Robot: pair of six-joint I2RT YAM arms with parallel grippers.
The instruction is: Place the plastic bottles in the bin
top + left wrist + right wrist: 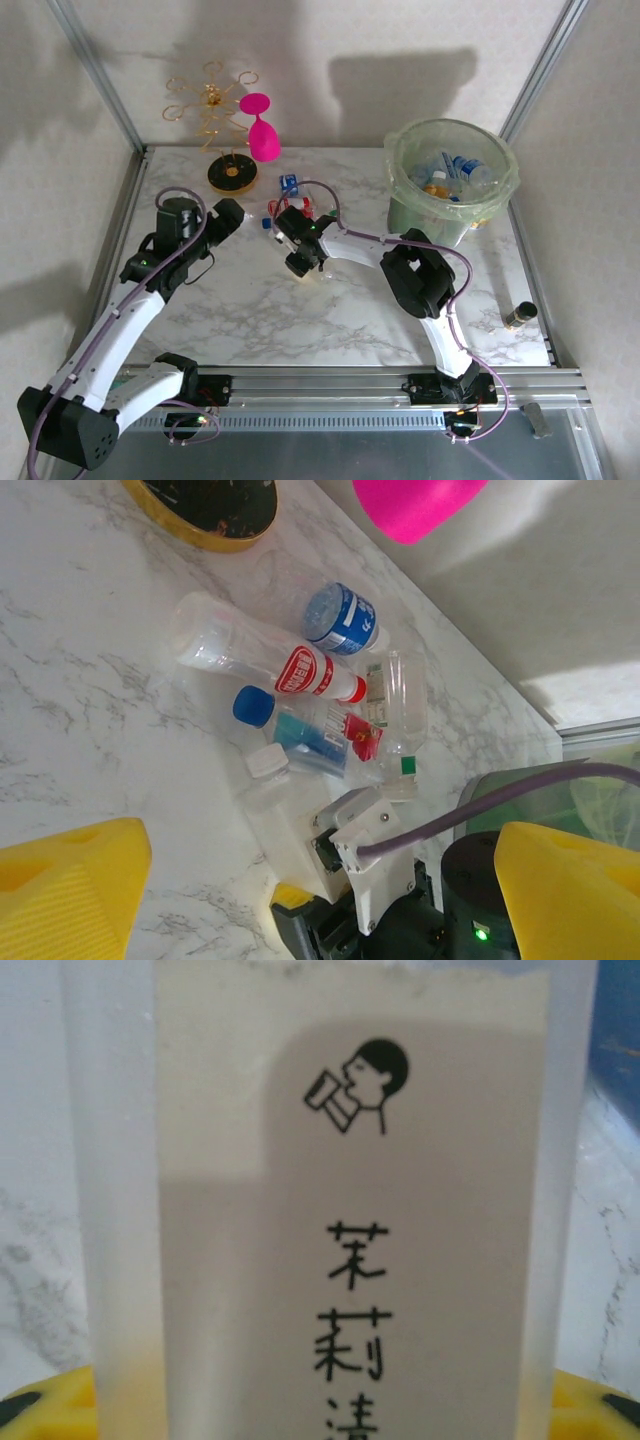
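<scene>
Pale, paper-labelled bottle (350, 1210) is lying right between the fingers (45, 1415) of my right claw (290, 232), its long axis running straight ahead of the claw toward the other bottles (320, 680). I cannot tell whether the fingers are clamping it yet. My left claw (230, 215) is hanging with its fingers apart to the left of those bottles, and the bin (410, 215) is standing well behind the right claw.

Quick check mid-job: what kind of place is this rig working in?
Probably a lab test booth: a marble-pattern tabletop boxed in by plain white walls and aluminium frame posts, with a metal rail along the near edge.
</scene>
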